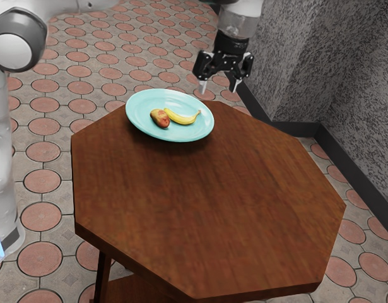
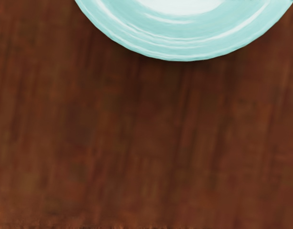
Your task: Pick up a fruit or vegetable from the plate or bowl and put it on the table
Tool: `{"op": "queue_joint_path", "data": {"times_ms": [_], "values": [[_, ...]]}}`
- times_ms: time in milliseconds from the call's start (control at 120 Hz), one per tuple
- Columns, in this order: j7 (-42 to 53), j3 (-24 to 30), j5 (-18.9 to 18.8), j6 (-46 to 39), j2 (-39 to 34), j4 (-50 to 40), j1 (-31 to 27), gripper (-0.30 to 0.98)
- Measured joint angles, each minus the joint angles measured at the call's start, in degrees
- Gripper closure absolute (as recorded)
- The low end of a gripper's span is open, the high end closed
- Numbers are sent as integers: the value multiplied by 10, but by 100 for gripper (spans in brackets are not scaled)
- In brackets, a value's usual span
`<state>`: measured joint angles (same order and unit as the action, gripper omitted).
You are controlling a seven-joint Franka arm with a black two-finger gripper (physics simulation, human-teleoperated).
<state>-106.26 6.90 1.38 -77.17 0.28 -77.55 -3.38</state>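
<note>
1. The end effector (image 1: 219, 86) is seen raised above the desk (image 1: 206, 202) in the exterior view, with its two fingers pointed downward and set well apart; nothing is gripped between them.
2. Two pieces of fruit are carried by the plate (image 1: 144, 104): a yellow banana (image 1: 182, 118) and a mango (image 1: 160, 118) with red and yellow-green skin.
3. The banana is laid on its side, its curve bowed toward the near rim. The mango is placed just beside one end of it, on the exterior view's left; whether the two are touching cannot be told.
4. The plate, pale turquoise and round, is set on the desk near the edge farthest from the exterior camera. The end effector is seen up and to the exterior view's right of it, apart from both fruits.
5. In the wrist view, part of the plate's curved rim is shown over the brown wood grain, and pale streaks of light are reflected in its glaze.
6. The desk is made of dark brown wood with an angular, many-sided top; a leg (image 1: 102, 278) and a lower shelf (image 1: 134, 290) are seen beneath.
7. The floor (image 1: 42, 181) is patterned with round reddish tiles, and it is bordered by a speckled grey wall (image 1: 294, 63).
</note>
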Motion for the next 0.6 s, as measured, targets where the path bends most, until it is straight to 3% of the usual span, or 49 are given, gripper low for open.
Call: {"op": "queue_joint_path", "data": {"times_ms": [175,325,517,600], "values": [[-68,2,3,1,-4,-3,18,0],[-49,4,6,3,-6,-3,32,0],[95,-21,-9,11,19,-6,76,0],[184,-25,-34,12,41,-8,44,0]]}}
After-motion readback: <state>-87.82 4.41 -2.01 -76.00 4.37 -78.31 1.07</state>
